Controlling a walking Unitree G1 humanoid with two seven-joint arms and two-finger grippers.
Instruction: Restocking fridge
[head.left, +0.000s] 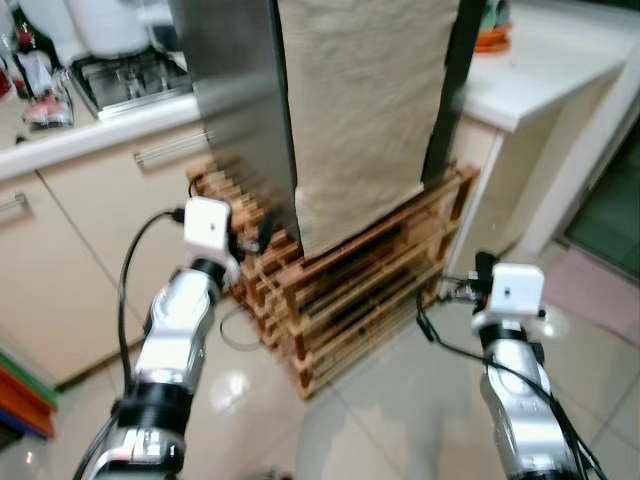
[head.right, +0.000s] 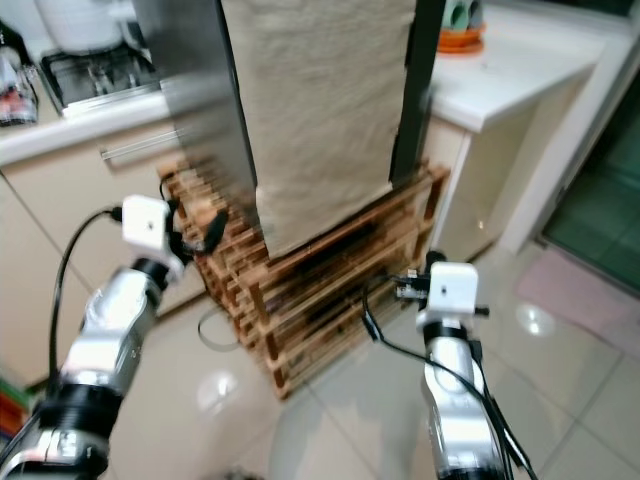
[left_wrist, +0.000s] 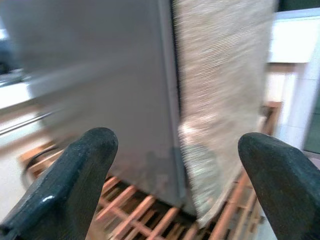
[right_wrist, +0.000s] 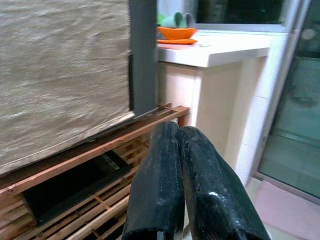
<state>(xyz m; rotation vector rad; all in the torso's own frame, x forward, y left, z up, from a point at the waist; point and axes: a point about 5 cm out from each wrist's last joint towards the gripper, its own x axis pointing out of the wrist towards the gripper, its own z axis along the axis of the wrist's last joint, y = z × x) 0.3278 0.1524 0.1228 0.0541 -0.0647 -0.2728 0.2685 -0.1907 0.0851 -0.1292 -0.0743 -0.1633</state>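
Fridge (head.left: 235, 110), grey with a beige cloth (head.left: 360, 110) draped down its front, fills the upper centre atop a wooden slatted stand (head.left: 350, 300). Left gripper (left_wrist: 175, 175), lower left, has fingers spread wide; right gripper (right_wrist: 180, 170), lower right, has fingers pressed together.

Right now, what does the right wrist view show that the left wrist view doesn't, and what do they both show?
The right wrist view has the orange bowl on the white counter, a glass door, and the right gripper with fingers pressed together. The left wrist view has the fridge's grey side and the left gripper spread wide. Both show the beige cloth and wooden rack.
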